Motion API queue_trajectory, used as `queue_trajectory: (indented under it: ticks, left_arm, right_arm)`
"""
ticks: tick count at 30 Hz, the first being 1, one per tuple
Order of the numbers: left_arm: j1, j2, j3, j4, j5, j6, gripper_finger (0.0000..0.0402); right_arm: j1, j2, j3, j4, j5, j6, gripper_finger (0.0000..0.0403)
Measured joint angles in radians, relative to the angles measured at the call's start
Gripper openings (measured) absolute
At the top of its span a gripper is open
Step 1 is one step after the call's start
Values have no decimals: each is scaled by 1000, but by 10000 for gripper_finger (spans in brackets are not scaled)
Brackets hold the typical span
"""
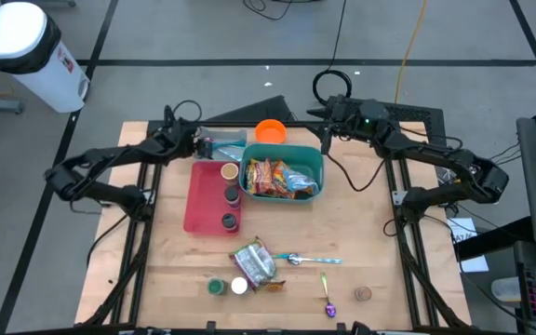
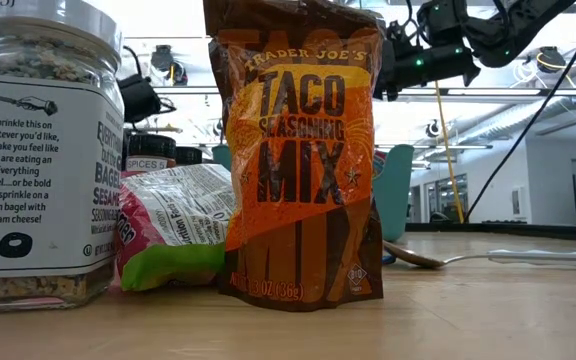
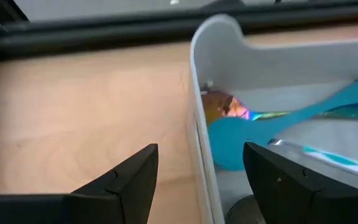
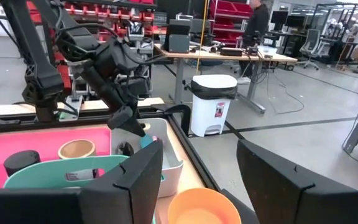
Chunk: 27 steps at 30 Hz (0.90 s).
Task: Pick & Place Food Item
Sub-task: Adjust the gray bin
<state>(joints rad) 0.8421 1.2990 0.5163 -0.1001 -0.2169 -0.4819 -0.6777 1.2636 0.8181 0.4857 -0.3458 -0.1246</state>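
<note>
My left gripper, fingers spread and empty, hangs over the white bin's rim at the table's back edge. My right gripper, also spread, waits near the orange bowl. The crinkly snack bag, mid-table, looks light and slippery; I would pinch its sealed edge.

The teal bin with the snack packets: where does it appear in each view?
High view: teal bin, upper centre, right of the pink tray.
Low view: partly hidden behind the taco seasoning pouch; teal edge shows.
Left wrist view: not in it.
Right wrist view: bottom left, teal rim.
Shared landmark: pink tray.
</note>
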Motion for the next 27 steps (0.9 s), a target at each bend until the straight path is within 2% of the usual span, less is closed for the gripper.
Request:
queue_trajectory:
  ticks: [4, 7, 12, 13, 17, 21, 27]
  left_arm:
    - [0, 34, 0, 0, 0, -25, 202]
    - [0, 42, 0, 0, 1, -37, 145]
    - [1, 42, 0, 12, -4, -38, 26]
    - [1, 42, 0, 22, -5, -34, 16]
    - [1, 42, 0, 58, -11, -34, 21]
    - [1, 36, 0, 106, -1, -16, 8]
    - [21, -61, -1, 141, 6, 10, 6]
  right_arm:
    - [0, 0, 0, 1, 0, -4, 198]
    - [0, 0, 0, 0, 0, -18, 198]
    - [0, 0, 0, 1, 0, -19, 194]
    - [0, 0, 0, 1, 1, -19, 193]
    - [0, 0, 0, 0, 1, -22, 188]
    - [0, 0, 0, -6, 1, -22, 185]
    - [0, 0, 0, -16, 2, -22, 184]
